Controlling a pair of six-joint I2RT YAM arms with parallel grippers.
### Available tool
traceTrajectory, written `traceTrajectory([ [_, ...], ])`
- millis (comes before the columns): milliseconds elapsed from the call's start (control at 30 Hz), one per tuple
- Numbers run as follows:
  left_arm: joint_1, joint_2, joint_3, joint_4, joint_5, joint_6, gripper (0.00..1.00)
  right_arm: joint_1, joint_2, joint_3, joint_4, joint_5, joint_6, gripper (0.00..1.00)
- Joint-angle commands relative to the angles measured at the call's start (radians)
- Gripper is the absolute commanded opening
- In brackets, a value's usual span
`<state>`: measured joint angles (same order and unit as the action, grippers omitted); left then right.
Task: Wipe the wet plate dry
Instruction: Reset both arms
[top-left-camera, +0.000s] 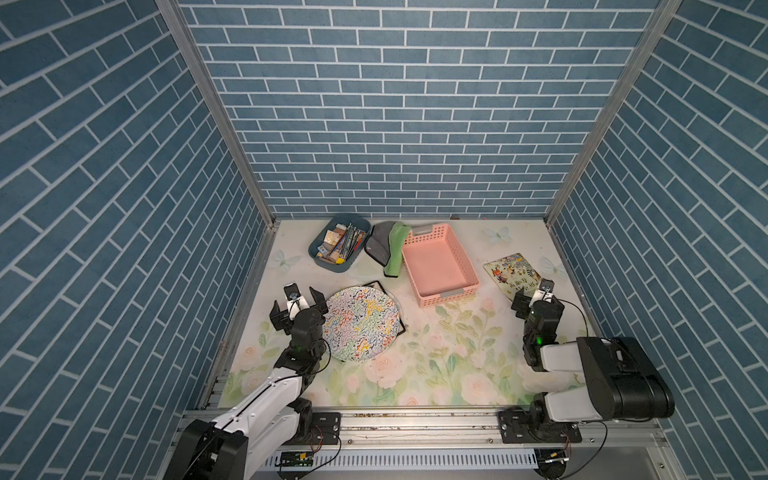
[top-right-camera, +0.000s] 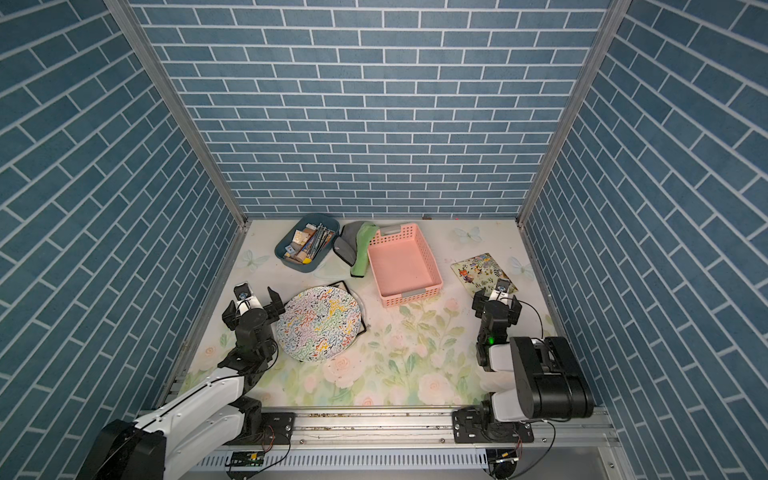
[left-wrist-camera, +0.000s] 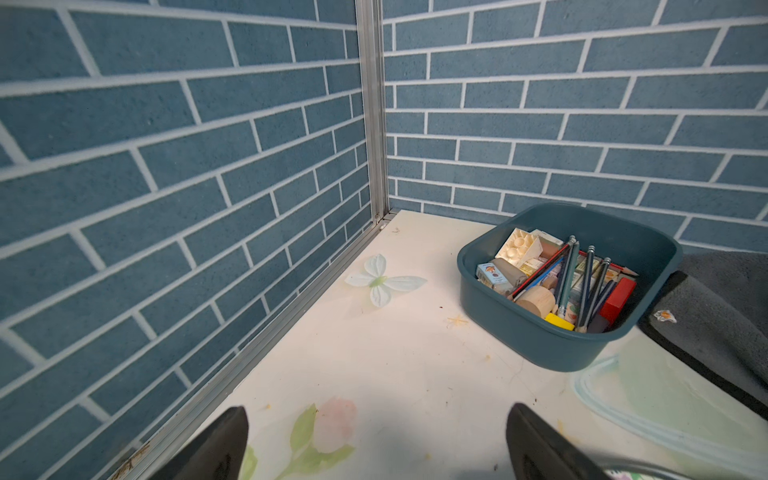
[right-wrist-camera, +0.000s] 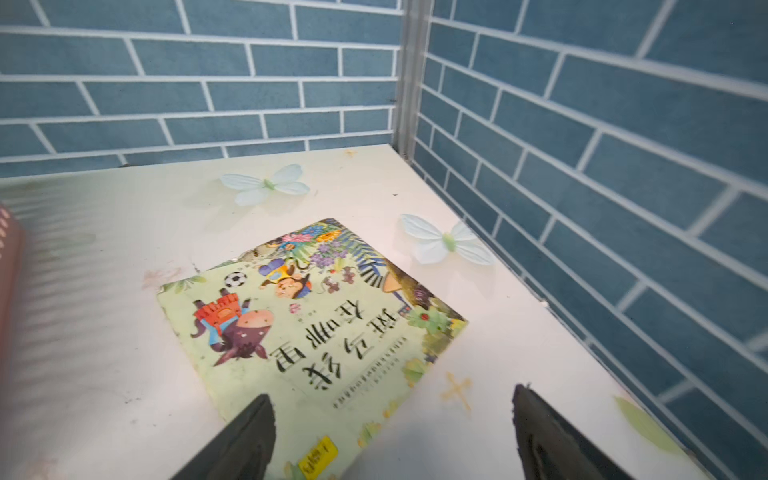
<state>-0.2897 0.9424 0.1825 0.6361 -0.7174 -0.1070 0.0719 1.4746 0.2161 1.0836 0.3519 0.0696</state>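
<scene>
Up front left, the plate (top-left-camera: 360, 324) sits on a black stand (top-left-camera: 375, 284) just beside the left gripper (top-left-camera: 297, 302), jaws wide apart. Right gripper (right-wrist-camera: 390, 395), also spread, hangs over the book's (right-wrist-camera: 307, 332) near edge by the right wall (top-left-camera: 665, 249); bare mat (top-left-camera: 449, 340) between. Farther back, only top views catch the green cloth (top-left-camera: 395, 249) beside the pink basket (top-left-camera: 440, 266).

One patterned plate (top-left-camera: 360, 323), near left on floral table (top-left-camera: 457, 357); blue bin (top-left-camera: 332, 266), grey cloth (top-left-camera: 377, 246), green cloth (top-left-camera: 394, 254), pink basket (top-left-camera: 432, 301) along far edge; picture book (top-left-camera: 512, 272), right.
</scene>
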Motion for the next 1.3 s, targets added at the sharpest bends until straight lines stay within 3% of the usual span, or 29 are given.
traceTrajectory([
  [0, 0.013, 0.035, 0.000, 0.101, 0.012, 0.041, 1.00, -0.015, 0.051, -0.033, 0.219, -0.162, -0.058, 0.93],
  [33, 0.015, 0.048, -0.001, 0.118, 0.018, 0.042, 1.00, -0.017, 0.057, -0.040, 0.309, -0.167, -0.055, 0.95],
  [67, 0.018, 0.066, -0.002, 0.137, 0.026, 0.045, 1.00, -0.023, 0.051, -0.026, 0.234, -0.163, -0.047, 0.98],
  [100, 0.023, 0.086, -0.001, 0.156, 0.033, 0.047, 1.00, -0.021, 0.068, -0.034, 0.293, -0.170, -0.060, 0.99],
  [533, 0.141, 0.412, 0.091, 0.401, 0.190, 0.085, 1.00, -0.015, 0.051, -0.033, 0.261, -0.158, -0.062, 0.99],
  [700, 0.189, 0.524, 0.074, 0.520, 0.258, 0.030, 1.00, -0.015, 0.054, -0.033, 0.268, -0.157, -0.063, 1.00],
  [1000, 0.210, 0.536, 0.095, 0.499, 0.337, 0.036, 1.00, -0.015, 0.054, -0.034, 0.268, -0.157, -0.063, 0.99],
  [1067, 0.232, 0.551, 0.045, 0.576, 0.451, 0.055, 0.99, -0.015, 0.055, -0.033, 0.268, -0.158, -0.063, 0.99],
  [1100, 0.239, 0.592, 0.006, 0.722, 0.489, 0.072, 0.98, -0.016, 0.053, -0.032, 0.267, -0.157, -0.063, 1.00],
  [1133, 0.244, 0.557, 0.016, 0.638, 0.505, 0.059, 0.99, -0.015, 0.054, -0.033, 0.268, -0.158, -0.063, 1.00],
  [1267, 0.242, 0.581, 0.011, 0.695, 0.496, 0.068, 1.00, -0.014, 0.054, -0.033, 0.268, -0.158, -0.063, 1.00],
])
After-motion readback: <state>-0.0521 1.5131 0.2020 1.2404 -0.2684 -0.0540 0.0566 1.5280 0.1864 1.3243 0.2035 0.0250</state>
